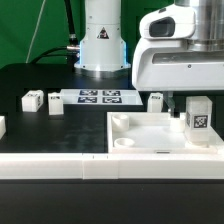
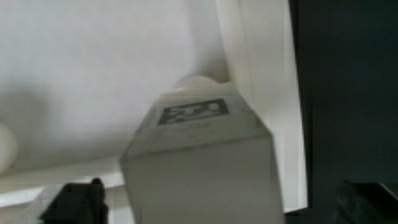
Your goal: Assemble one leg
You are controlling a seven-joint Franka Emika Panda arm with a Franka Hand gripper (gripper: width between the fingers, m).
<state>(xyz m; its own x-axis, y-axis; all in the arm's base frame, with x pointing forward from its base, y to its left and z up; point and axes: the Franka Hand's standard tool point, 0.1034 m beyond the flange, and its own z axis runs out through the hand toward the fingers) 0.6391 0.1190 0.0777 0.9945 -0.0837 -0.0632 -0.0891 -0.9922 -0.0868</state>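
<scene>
One leg, a small white block with a marker tag, stands upright at the near corner of the wide white tray-like piece on the exterior view's right. My gripper hangs just above and behind it. In the wrist view the leg fills the middle between my gripper's two dark fingertips. A gap shows on each side of the leg, so the jaws stand open around it.
Three more legs lie on the black table. The marker board lies in front of the robot base. Another white part shows at the exterior view's left edge.
</scene>
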